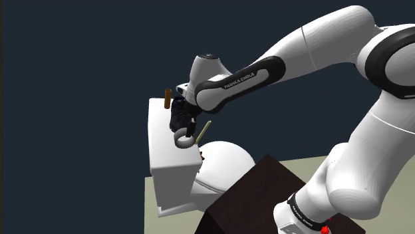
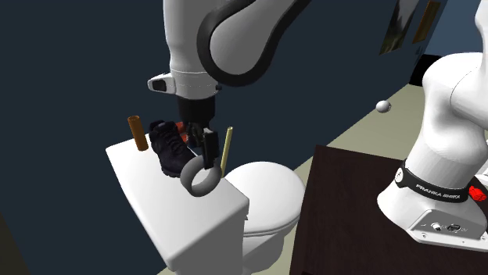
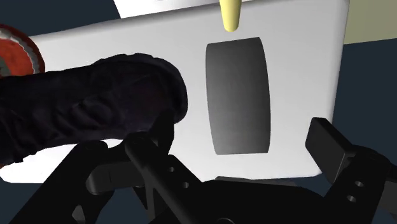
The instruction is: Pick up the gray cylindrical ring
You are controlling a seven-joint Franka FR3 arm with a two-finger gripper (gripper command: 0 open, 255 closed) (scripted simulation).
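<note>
Hand (image 3: pixel 240 133): all black and blocky, with two squared fingers (image 3: pixel 327 137) standing apart. It points down over the toilet tank and clasps nothing.
Gray ring (image 2: pixel 186 180): plain matte grey, a short thick-walled band with a round hole. It stands on edge between the fingers, and the wrist view shows a strip of white lid on either side of it. In that view its outer face reads as a smooth, softly shaded curve. In the second exterior view it sits between the shoe and the stick, on the side of the lid toward the bowl. Whether it rests on the lid cannot be told.
Tank lid (image 2: pixel 137 176): flat white slab with softened edges, smooth and unmarked, on a boxy white tank.
Shoe (image 2: pixel 166 144): black, with a rough, lumpy upper and a separate round red-orange object beside it. It lies on the lid just beside the ring.
Brown cylinder (image 2: pixel 138 132): a short, upright peg of even brown near the lid's far end.
Stick (image 2: pixel 225 151): thin, pale yellow and straight, rising at a slight lean close by the ring.
Toilet bowl (image 2: pixel 270 183): white, rounded and glossy, below the tank.
Arm (image 1: pixel 312 46): white glossy shells with dark joints.
Stand (image 2: pixel 344 211): a dark brown box with flat faces.
Wall (image 1: pixel 73 100): flat dark blue.
Floor (image 2: pixel 367 125): plain beige.
</note>
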